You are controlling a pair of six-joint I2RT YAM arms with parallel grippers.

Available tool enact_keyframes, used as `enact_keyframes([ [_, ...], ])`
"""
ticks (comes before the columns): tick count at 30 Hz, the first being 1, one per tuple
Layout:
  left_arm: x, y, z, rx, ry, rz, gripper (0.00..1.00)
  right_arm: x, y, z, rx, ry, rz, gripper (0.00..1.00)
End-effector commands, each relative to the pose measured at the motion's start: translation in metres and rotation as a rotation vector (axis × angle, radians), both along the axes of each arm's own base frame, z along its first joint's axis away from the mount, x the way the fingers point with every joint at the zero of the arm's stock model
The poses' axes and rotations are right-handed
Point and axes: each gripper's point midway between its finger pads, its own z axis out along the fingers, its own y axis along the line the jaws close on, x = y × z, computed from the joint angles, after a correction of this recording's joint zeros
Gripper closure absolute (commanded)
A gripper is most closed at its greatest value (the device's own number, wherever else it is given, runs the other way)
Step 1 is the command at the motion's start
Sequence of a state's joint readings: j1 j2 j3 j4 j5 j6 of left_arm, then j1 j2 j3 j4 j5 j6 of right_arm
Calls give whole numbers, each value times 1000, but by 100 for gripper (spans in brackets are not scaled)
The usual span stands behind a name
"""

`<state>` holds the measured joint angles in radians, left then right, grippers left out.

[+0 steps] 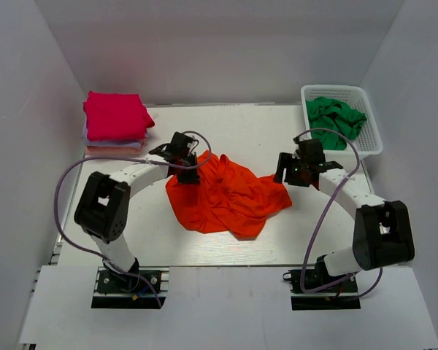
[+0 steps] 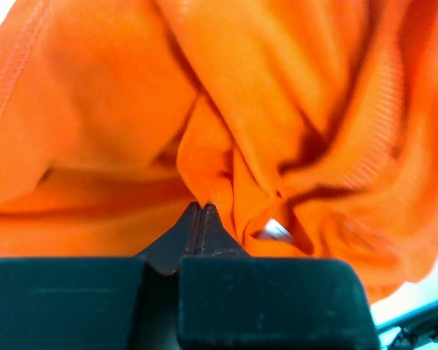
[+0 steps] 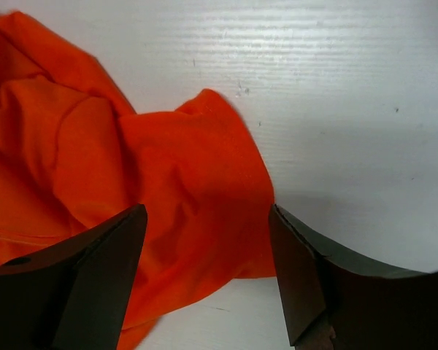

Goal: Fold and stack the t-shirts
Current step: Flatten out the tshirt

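A: Where is the work found?

B: Mid-table (image 1: 248,124), the orange shirt (image 1: 226,197) is lain crumpled, its long axis running left to right. A stack (image 1: 115,120) of folded shirts is seen far left, and a basket (image 1: 334,89) holding a green shirt (image 1: 336,117) far right. Both are well apart from it.

A: How are the 2 grippers set?

B: The left gripper (image 2: 202,211) is closed on a fold at the far-left edge. The right gripper (image 3: 208,219) is held open, with the right corner lying between its jaws, not yet pinched.

A: What is the next move judged to turn on?

B: That corner. The right arm is nearer it, and nothing is seen in the way.
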<state>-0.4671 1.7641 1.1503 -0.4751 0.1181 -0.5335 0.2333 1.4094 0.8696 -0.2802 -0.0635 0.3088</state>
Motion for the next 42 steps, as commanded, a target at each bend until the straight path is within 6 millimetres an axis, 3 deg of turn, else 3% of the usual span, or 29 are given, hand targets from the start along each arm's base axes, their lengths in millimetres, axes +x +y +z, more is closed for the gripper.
enact_keyframes([
  [1,11,-7,62,-85,-185,-11,100,-7,-2,-14,-91,55,36,27],
  [2,11,-7,75,-100,-215,-11,100,-11,-7,-22,-131,81,18,27],
  [7,-2,0,82,-99,-212,-11,100,-39,-38,-52,-227,224,-195,28],
  [11,-9,-1,81,-111,-192,-26,100,-53,-23,-63,-142,271,-183,37],
  [18,-17,1,80,-112,-175,-32,100,-77,11,-73,3,333,-69,41],
  [21,-17,1,80,-112,-175,-32,100,-84,16,-78,20,366,-44,56],
  [22,-17,1,85,-118,-186,-32,100,-84,18,-78,26,365,-40,77],
  [24,-18,4,87,-111,-191,-26,100,-80,23,-72,47,343,-22,100],
  [28,-12,8,109,-108,-254,-3,100,-50,24,-30,69,188,-38,100],
  [30,-6,13,126,-93,-308,17,100,-22,24,20,82,26,-56,100],
  [31,-1,15,138,-89,-339,32,100,-14,19,33,67,-19,-81,100],
  [32,0,19,146,-81,-359,47,100,0,16,65,68,-111,-104,100],
  [34,7,29,177,-66,-445,99,100,21,1,123,47,-281,-182,100],
  [36,13,40,209,-61,-535,154,100,28,-19,178,28,-419,-267,100],
  [38,11,55,244,-68,-639,217,100,30,-29,203,11,-470,-310,100],
  [39,11,61,266,-89,-694,254,100,31,-45,233,-25,-519,-387,100],
  [40,8,68,281,-92,-735,285,100,30,-52,245,-32,-542,-418,100],
  [42,-2,101,321,-79,-837,416,100,30,-68,272,-68,-602,-481,100],
])
